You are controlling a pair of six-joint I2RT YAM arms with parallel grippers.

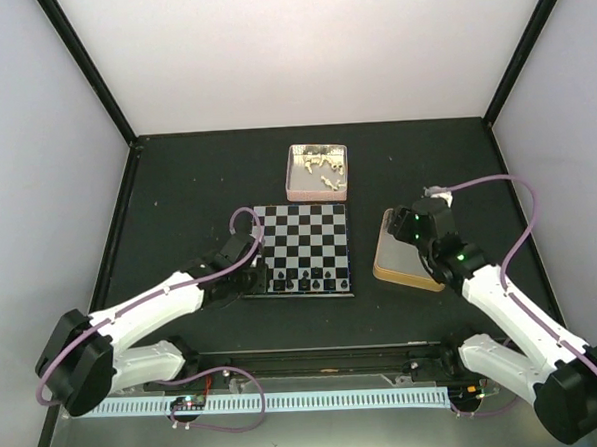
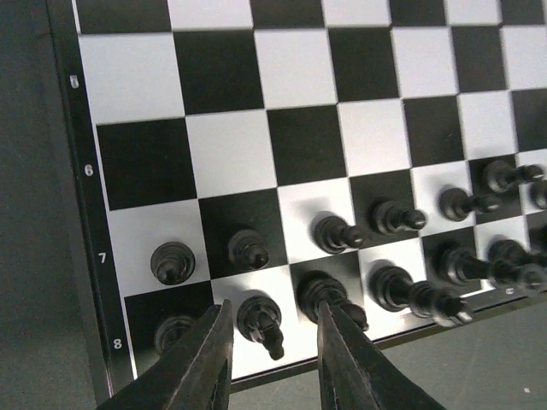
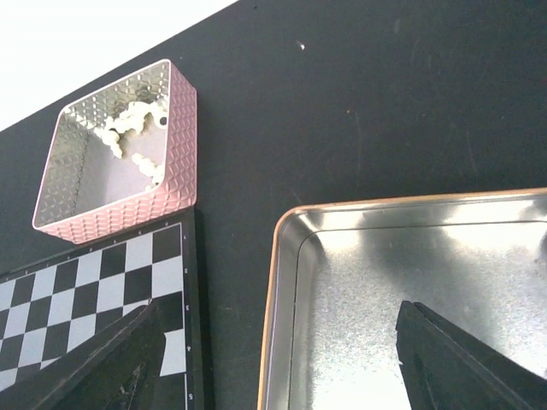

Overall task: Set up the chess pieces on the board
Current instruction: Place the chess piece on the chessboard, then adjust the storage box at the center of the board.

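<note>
Left gripper parted, straddling black piece at the 7 o'clock corner of the board. Best rise vertically, sparing neighbours. Right gripper released above tin.

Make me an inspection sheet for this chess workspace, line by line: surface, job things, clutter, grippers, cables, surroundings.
surface: black tabletop, a few pale specks.
job's things: board lies flat at centre; black pieces stand on its two rows nearest the arms; white pieces are heaped in the pink tin beyond the board, none on the board.
clutter: gold-rimmed tin right of the board, empty where visible.
grippers: left gripper open, fingers either side of a back-row black piece; right gripper open above the gold-rimmed tin.
cables: purple cables loop off both arms.
surroundings: white walls, black frame posts.
</note>
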